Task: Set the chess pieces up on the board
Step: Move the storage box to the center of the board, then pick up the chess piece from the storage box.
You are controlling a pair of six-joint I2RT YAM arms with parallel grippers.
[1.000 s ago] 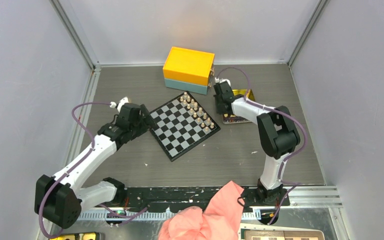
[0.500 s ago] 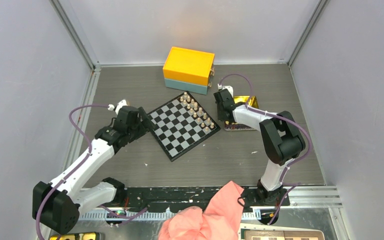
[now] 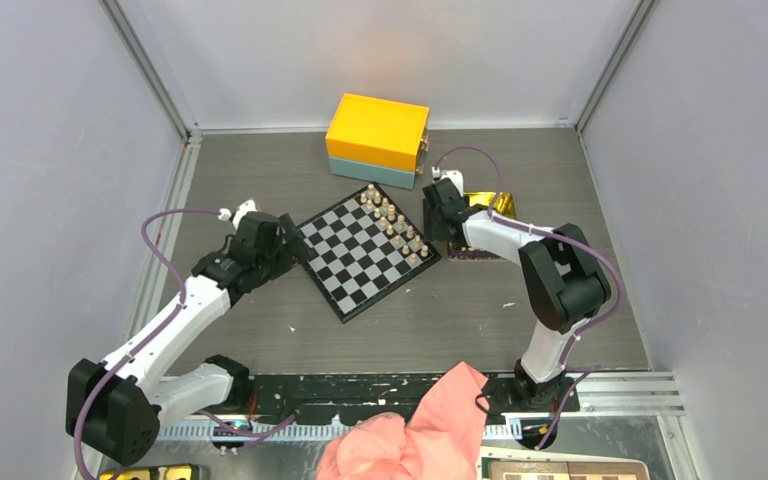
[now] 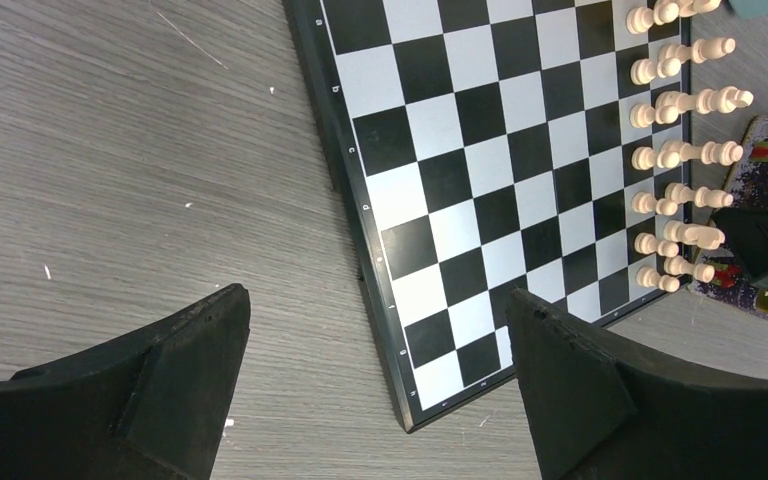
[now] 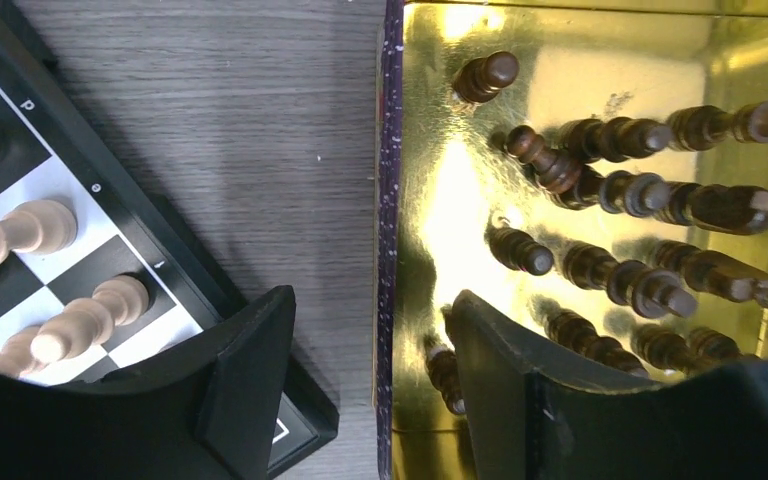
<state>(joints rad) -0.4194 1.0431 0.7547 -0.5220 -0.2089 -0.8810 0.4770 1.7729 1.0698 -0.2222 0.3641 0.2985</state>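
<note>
With the light tan chessmen (image 4: pixel 685 155) ranked in two rows along the tin-side edge of the black-and-white board (image 4: pixel 460 200) and the dark brown chessmen (image 5: pixel 630 190) lying unplaced in the gold tin (image 5: pixel 440 200) just beside it, roughly half the job remained, while the left gripper (image 4: pixel 375 330) and the right gripper (image 5: pixel 370 315) both gaped wide, holding nothing.

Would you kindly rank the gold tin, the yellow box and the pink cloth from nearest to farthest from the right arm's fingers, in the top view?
1. The gold tin, directly under the right arm's fingers.
2. The yellow box, at the back wall.
3. The pink cloth, at the near edge.
</note>
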